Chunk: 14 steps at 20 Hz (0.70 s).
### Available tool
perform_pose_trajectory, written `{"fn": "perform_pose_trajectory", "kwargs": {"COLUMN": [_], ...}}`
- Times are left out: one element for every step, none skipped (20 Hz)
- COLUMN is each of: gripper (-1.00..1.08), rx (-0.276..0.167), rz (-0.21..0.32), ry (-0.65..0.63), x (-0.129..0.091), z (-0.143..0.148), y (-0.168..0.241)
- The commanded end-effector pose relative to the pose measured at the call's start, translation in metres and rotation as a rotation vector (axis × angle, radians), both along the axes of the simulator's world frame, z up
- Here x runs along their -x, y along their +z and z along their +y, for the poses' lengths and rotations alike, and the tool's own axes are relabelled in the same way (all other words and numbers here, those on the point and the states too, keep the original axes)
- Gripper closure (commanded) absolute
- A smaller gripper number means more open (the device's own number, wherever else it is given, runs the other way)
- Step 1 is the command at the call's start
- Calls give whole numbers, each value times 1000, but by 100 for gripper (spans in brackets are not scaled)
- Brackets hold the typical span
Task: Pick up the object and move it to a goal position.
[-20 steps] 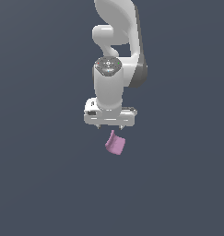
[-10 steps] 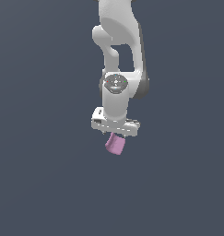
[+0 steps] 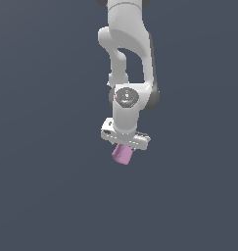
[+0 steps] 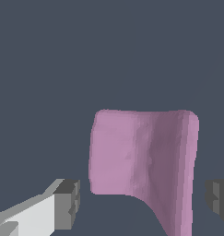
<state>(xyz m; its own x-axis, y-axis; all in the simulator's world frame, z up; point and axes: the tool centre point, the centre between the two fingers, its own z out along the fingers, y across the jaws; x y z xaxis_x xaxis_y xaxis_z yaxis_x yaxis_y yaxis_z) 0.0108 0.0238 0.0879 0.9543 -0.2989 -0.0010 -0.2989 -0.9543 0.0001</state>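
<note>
The object [image 3: 122, 154] is a small pink-lilac blocky piece lying on the dark grey ground, just below the white hand in the exterior view. My gripper [image 3: 125, 145] is right above it, tilted, with its fingers mostly hidden by the hand. In the wrist view the object [image 4: 141, 156] fills the middle, with a raised lip along one side. The gripper [image 4: 143, 203] is open. One grey fingertip [image 4: 68, 203] and the other [image 4: 218, 197] stand on either side of the piece, each with a gap to it.
The white arm [image 3: 125, 59] comes down from above in the exterior view. The ground around it is a plain dark grey surface [image 3: 47, 196] with nothing else showing.
The arm has come down towards the object, which has stayed in the same place. The gap between the hand and the piece has closed.
</note>
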Motion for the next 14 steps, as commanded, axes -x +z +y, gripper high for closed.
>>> {"fn": "perform_pose_trajectory", "kwargs": {"gripper": [-92,-92,-92,-92,-92,-92,-92,-92,-92,-92,-92,-92,-92,-92], "rx": [0,0,0,0,0,0,0,0,0,0,0,0,0,0], "rz": [-1,0,0,0,0,0,0,0,0,0,-1,-1,-1,-1], "ry": [-7,-2,-2,-2,-2,-3,-3,-4,-4,-4,-5,-5,-6,-6], "x": [0,0,0,0,0,0,0,0,0,1,1,1,1,1], "z": [0,0,0,0,0,0,0,0,0,0,0,1,0,1], "y": [-1,-1,-1,-2,-4,-7,-10,-15,-20,-25,-31,-37,-41,-45]}}
